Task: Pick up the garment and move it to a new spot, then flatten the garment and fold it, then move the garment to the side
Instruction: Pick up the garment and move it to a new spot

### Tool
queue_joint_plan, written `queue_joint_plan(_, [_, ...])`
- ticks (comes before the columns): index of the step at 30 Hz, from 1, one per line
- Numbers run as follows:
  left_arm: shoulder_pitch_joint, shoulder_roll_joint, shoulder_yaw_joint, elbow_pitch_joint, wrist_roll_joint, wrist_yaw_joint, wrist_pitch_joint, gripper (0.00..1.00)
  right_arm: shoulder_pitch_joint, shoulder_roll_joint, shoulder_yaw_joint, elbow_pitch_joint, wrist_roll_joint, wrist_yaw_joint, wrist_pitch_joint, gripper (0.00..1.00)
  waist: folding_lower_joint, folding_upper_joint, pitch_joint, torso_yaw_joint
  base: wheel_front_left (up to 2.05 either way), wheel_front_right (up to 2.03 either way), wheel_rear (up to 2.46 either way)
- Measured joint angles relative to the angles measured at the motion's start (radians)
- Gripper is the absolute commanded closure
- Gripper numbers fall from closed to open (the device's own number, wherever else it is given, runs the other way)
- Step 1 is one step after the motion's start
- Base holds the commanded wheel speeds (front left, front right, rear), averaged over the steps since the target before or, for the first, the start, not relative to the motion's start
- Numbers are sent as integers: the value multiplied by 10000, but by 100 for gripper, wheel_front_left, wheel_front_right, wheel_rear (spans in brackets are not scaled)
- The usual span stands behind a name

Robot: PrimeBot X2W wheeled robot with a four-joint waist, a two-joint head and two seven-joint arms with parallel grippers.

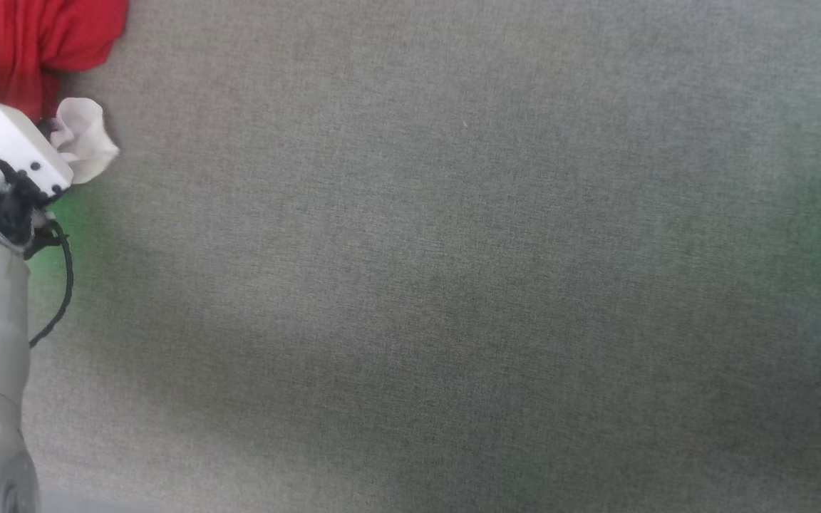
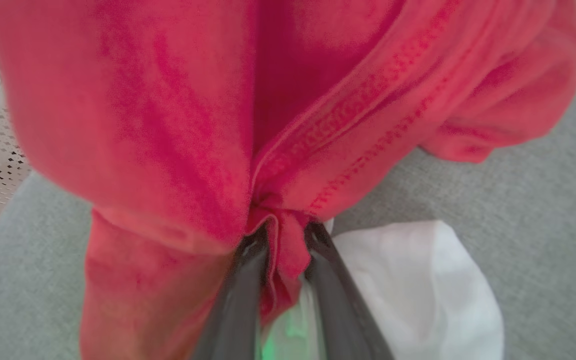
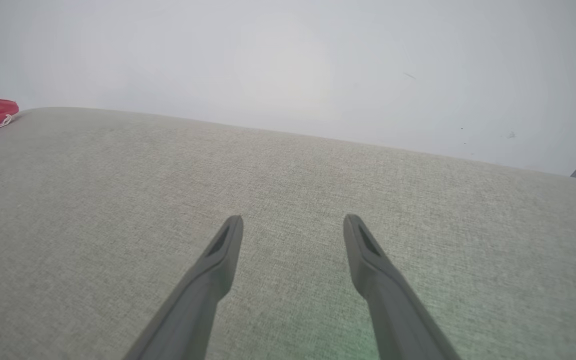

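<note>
Grey woven fabric covers the table (image 1: 453, 285), most of it bare. The garment (image 1: 26, 43) lies bunched near the far left corner, a white sleeve (image 1: 86, 139) spilling toward the middle. The left end effector (image 2: 283, 230) is pinched shut on a narrow tuck of red cloth beside a stitched hem. The right end effector (image 3: 293, 222) hangs with its jaws wide apart and empty above the right side. The bite looks small, so the cloth may slide out under the shirt's weight on lifting. With one hold, the garment would likely hang twisted and land crumpled, which would make flattening harder. The loose sleeve could drag or fold under.
</note>
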Motion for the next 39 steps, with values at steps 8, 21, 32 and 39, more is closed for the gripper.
queue_joint_plan(8, [69, 614, -286, -568, 278, -443, -1565, 100, 34, 387, 17, 397, 6, 0, -318, 0, 0, 0, -730, 1, 0, 0, 0])
queue_joint_plan(21, [-107, 1624, -1143, -2821, 888, -991, -1718, 100, 301, 1104, 69, 1114, -31, 0, -815, 0, 0, 0, -2407, 22, 0, 0, 0])
queue_joint_plan(32, [555, 2088, -1505, -6738, 1005, -706, 468, 100, 587, 1615, 2, 1404, -104, 0, -1070, 0, 0, 0, -3492, -103, 0, 0, 0])
queue_joint_plan(39, [1667, 2128, -1517, -9495, 775, -146, 2069, 100, 585, 1852, 35, 1628, -121, 0, -1271, 0, 0, 0, -3786, -562, 0, 0, 0])
